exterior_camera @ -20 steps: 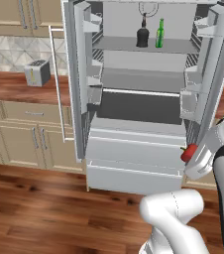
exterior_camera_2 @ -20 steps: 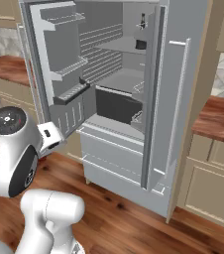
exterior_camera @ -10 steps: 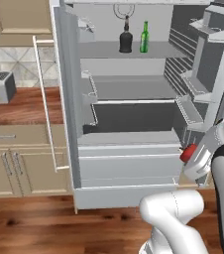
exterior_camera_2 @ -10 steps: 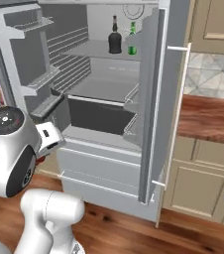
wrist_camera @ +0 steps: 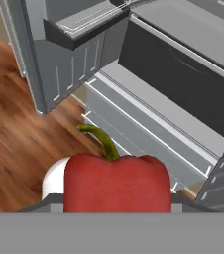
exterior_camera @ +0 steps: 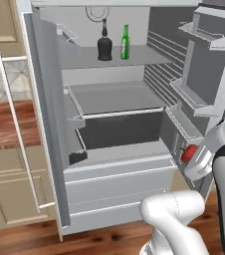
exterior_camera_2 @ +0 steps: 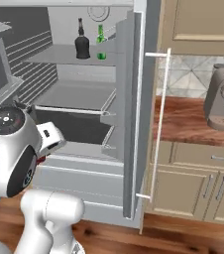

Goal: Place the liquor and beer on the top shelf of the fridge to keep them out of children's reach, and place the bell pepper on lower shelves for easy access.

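The squat black liquor bottle (exterior_camera: 104,48) and slim green beer bottle (exterior_camera: 125,43) are already set on the fridge's top shelf (exterior_camera: 139,58); the glossy red bell pepper (wrist_camera: 116,182) is pinched in the gripper (wrist_camera: 115,206), low right, lower shelves (exterior_camera: 114,99) unfilled

The fridge (exterior_camera: 109,199) stands open; on its top shelf (exterior_camera: 134,59) the squat black liquor (exterior_camera: 104,46) and slim green beer (exterior_camera: 125,43) stand upright, just beside each other; the glossy red bell pepper (wrist_camera: 116,181), green stem up, hangs low outside the lower shelves (exterior_camera: 114,102).
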Robot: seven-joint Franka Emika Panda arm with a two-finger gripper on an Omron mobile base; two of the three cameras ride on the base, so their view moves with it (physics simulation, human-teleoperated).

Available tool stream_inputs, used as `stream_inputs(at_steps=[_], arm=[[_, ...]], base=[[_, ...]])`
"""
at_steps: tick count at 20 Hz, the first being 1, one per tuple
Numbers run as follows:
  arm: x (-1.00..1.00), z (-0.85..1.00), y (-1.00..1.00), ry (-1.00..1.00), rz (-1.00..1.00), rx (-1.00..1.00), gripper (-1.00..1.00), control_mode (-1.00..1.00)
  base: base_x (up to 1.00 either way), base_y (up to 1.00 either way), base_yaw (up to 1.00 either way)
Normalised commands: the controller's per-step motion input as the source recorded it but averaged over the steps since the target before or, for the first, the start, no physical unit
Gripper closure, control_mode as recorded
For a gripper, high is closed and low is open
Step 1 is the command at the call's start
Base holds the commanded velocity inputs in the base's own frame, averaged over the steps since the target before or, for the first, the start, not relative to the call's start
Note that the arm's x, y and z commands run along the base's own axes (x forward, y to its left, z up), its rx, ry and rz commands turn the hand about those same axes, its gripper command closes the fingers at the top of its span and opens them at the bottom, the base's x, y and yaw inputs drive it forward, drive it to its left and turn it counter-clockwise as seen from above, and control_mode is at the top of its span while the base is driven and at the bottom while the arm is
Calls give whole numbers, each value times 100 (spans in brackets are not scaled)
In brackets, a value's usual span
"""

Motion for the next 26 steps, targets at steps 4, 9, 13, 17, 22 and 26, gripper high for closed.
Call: stream_inputs(at_steps=[4,9,13,17,22,26], arm=[[0,0,0,0,0,0,100,100],[0,0,0,0,0,0,100,100],[0,0,0,0,0,0,100,100],[0,0,0,0,0,0,100,100],[0,0,0,0,0,0,100,100],[0,0,0,0,0,0,100,100]], base=[[49,46,-27],[51,60,-19],[54,48,-15],[64,2,-8],[62,0,-2],[55,0,0]])
